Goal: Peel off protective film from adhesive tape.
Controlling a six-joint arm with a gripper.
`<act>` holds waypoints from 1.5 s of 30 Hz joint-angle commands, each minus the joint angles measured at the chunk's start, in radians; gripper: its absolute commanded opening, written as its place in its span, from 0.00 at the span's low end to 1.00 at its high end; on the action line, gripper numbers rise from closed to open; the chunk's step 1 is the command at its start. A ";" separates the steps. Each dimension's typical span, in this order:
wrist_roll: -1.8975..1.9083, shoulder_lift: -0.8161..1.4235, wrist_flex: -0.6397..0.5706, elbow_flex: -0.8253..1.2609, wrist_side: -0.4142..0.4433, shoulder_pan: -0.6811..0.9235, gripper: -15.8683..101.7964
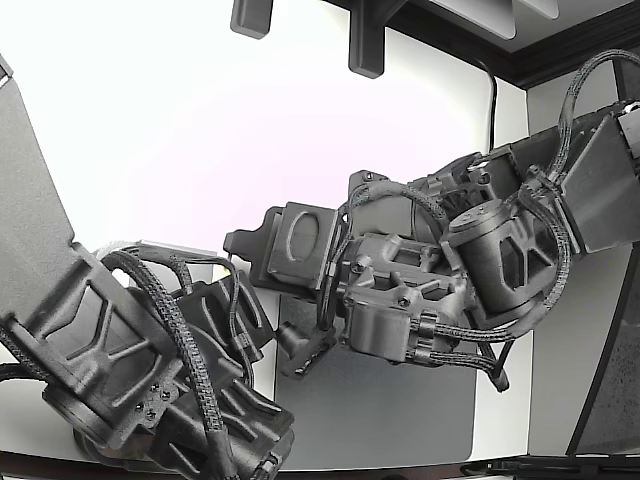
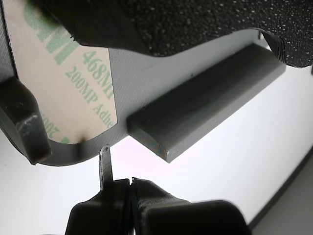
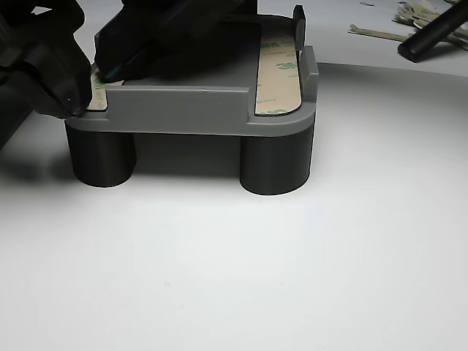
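Note:
The grey part stands on two black round legs. A strip of adhesive tape under tan protective film printed in green lies along its right side in the other view. A second film strip shows at the left of the wrist view, flat on the part. My gripper sits just off the part's rounded edge, its fingers pressed together. A thin metal tip sticks out from it, almost touching the edge below the film's corner. No film shows between the fingers. A black gripper tip meets the part's left corner in the other view.
A raised grey bar crosses the part beside the film. Another black arm piece lies over the part's top. Peeled film scraps lie at the back right of the white table. In the exterior view two arms hide the part.

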 commanded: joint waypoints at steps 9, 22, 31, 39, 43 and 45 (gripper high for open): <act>-0.014 0.020 -0.014 -0.005 0.025 -0.005 0.04; -0.009 -0.005 -0.017 -0.015 0.023 -0.005 0.04; -0.006 -0.012 -0.023 -0.015 0.020 -0.005 0.04; -0.003 -0.012 -0.026 -0.015 0.018 -0.003 0.04; 0.000 -0.015 -0.028 -0.017 0.015 -0.003 0.04; 0.003 -0.017 -0.026 -0.018 0.014 -0.003 0.04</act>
